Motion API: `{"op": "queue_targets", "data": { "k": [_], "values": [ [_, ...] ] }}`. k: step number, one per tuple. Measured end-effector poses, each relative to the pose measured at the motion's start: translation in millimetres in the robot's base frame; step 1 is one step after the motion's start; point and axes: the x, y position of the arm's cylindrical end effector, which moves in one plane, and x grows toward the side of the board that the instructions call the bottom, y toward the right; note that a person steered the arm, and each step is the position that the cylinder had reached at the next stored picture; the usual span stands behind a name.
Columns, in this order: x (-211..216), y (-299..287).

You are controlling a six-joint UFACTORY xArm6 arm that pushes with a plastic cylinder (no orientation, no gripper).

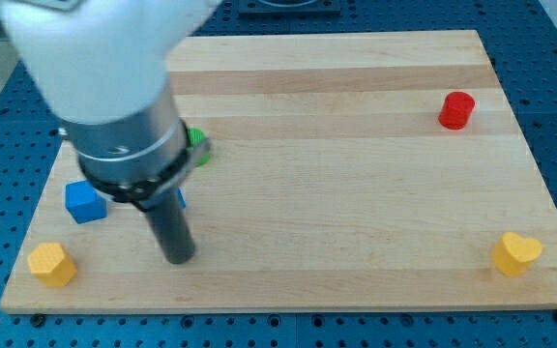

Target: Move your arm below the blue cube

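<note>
Since the target is the small blue plastic cube (pixel 84 202) near the wooden board's (pixel 356 222) left edge, my tip (pixel 179 257) sits low right of it, apart. No gripper here, just a bare rod grasping nothing. A second blue block (pixel 180 199) hides behind the rod, shape unclear.

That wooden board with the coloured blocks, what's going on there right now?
A robot arm with a straight dark rod is working over the wooden board. My tip sits near the view's lower left, just right of and below the blue cube, not touching it. A green block and another blue piece peek out behind the arm. A yellow block lies at the lower left corner, a yellow heart at the lower right, and a red cylinder at the upper right.
</note>
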Motion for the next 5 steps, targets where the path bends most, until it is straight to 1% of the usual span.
{"op": "queue_targets", "data": {
  "k": [1,2,4,5],
  "values": [
    [-0.2,-49.1],
    [-4.2,-79.7],
    [-17.2,-98.6],
    [-17.2,-136.6]
  ]
}}
